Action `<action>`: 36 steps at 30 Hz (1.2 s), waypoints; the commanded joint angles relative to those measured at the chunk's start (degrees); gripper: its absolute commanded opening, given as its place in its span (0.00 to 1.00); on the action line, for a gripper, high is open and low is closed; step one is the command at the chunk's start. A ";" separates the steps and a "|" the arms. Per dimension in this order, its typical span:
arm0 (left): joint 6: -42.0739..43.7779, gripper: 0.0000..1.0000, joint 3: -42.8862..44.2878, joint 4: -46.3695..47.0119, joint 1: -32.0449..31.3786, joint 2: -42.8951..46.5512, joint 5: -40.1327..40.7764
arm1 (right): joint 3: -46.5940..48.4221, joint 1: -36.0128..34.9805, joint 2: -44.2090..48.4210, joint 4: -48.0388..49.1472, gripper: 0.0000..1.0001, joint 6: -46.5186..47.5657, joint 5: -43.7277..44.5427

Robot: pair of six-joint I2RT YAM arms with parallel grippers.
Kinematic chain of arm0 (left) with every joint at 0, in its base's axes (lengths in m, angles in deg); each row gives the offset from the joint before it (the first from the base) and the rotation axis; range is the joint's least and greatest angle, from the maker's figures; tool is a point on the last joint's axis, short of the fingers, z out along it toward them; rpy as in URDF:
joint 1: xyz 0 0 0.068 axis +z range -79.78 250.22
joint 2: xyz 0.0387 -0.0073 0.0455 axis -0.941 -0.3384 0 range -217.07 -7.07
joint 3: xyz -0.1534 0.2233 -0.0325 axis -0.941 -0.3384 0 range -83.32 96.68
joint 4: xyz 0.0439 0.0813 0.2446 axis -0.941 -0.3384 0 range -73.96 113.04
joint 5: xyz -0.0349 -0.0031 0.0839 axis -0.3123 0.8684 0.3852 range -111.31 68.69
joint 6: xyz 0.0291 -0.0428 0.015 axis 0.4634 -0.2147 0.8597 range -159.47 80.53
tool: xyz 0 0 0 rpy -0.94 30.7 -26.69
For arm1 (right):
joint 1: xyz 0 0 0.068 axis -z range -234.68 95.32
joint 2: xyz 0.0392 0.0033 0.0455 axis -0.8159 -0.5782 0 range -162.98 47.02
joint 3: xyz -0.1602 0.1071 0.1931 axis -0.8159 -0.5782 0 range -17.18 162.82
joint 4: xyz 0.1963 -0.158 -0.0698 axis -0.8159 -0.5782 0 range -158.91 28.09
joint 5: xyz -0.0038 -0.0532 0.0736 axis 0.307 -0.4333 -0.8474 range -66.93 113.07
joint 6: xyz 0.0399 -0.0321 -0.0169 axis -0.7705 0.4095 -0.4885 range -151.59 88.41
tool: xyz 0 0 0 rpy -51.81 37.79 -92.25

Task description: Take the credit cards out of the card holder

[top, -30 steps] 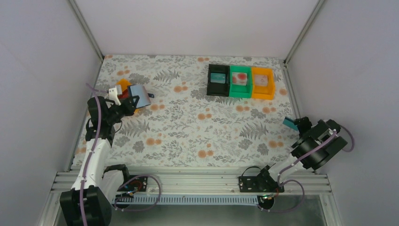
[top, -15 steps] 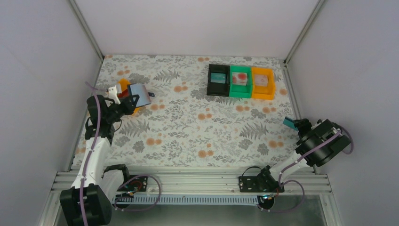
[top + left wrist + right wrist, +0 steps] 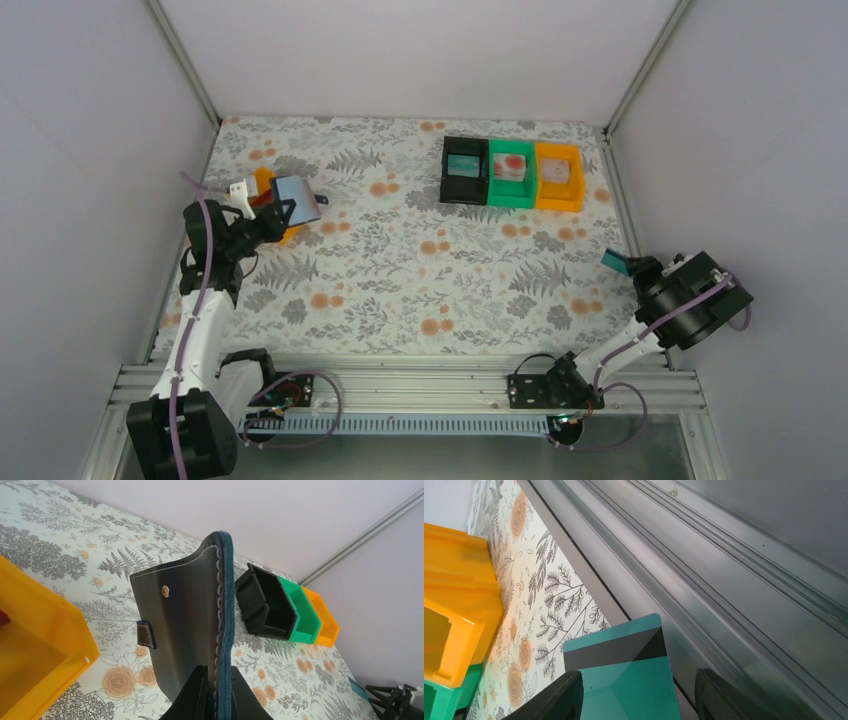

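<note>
My left fingers [image 3: 192, 696] are clamped on the holder [image 3: 185, 615], upright above the left side of the worktop [image 3: 400, 270]. A teal card [image 3: 624, 680] sits between my right fingers [image 3: 558, 701]; I can't tell if they grip it.

Left arm [image 3: 195, 340]: white tube-like links, black joints, black block at base. Purple cable [image 3: 205, 265] follows links. Right arm [image 3: 628, 348]: thin white link, big black round motor housings, purple cable too. Thin dark wires [image 3: 300, 395] curl near bases. Left gripper [image 3: 216, 692]: fingers [image 3: 194, 695] black, matte, tapered. Right gripper [image 3: 639, 695]: fingers [image 3: 559, 700] dark, with rounded edges.
</note>
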 commanded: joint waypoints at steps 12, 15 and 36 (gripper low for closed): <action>0.03 0.02 2.87 1.26 1.00 -0.15 -2.40 | 9.14 2.64 -12.46 1.17 0.51 -6.09 -2.08; -0.09 0.02 2.83 1.28 1.12 -0.16 -2.74 | 9.98 2.67 -14.01 1.34 0.49 -6.23 -2.38; 0.19 0.02 2.27 1.54 1.38 0.50 -3.30 | 11.71 2.73 -10.49 -1.37 0.04 -5.33 -0.79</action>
